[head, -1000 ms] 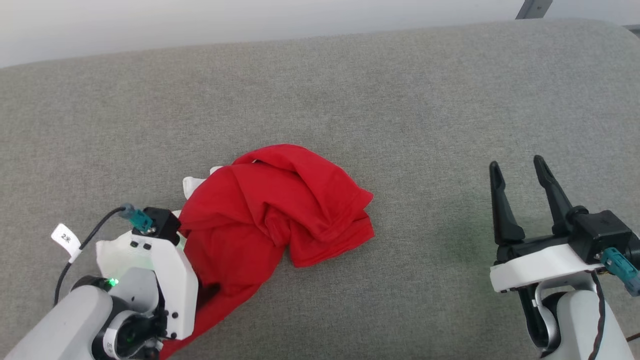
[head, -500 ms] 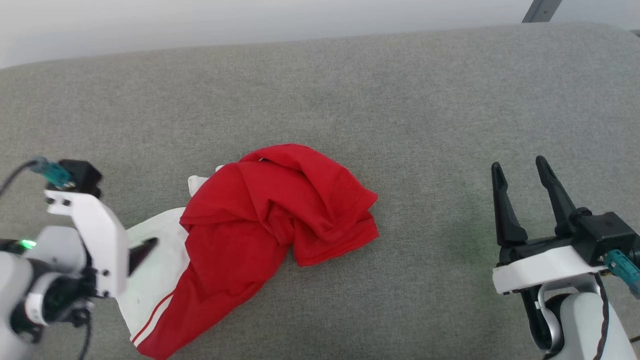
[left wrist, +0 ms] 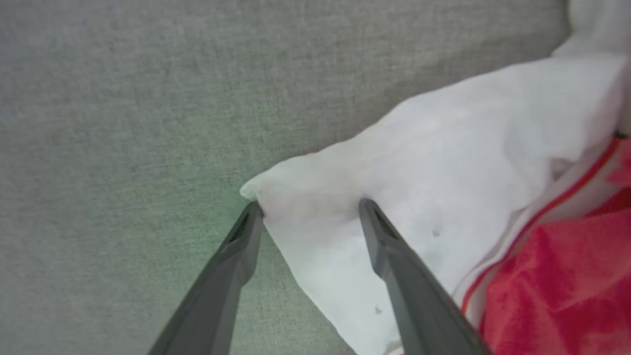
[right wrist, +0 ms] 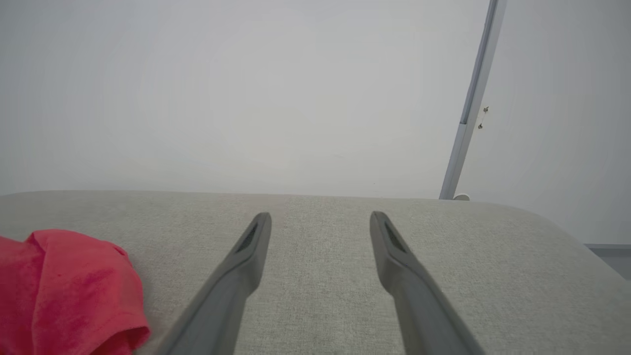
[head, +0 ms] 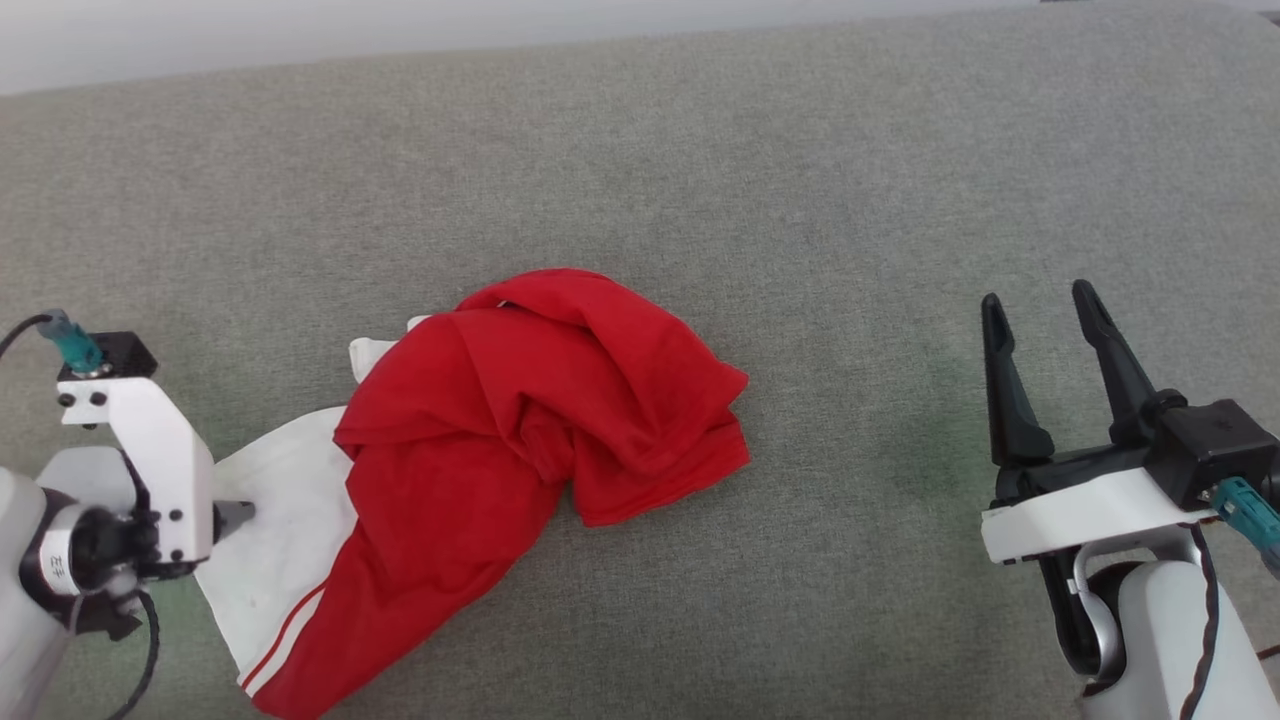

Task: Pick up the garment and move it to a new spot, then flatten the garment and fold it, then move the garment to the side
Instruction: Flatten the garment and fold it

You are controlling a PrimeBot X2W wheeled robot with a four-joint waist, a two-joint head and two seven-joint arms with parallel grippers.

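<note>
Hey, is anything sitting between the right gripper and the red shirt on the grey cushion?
Nothing visible stands in the way. Between the open right gripper and the garment there is a stretch of bare grey cushion, so the path across to the shirt looks unobstructed.

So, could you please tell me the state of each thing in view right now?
garment: crumpled, not folded, lying on the grey cushion, one white sleeve spread flat.
left gripper: open, fingertips at the sleeve's corner, gripping nothing.
right gripper: open, empty, apart from the garment.
</note>
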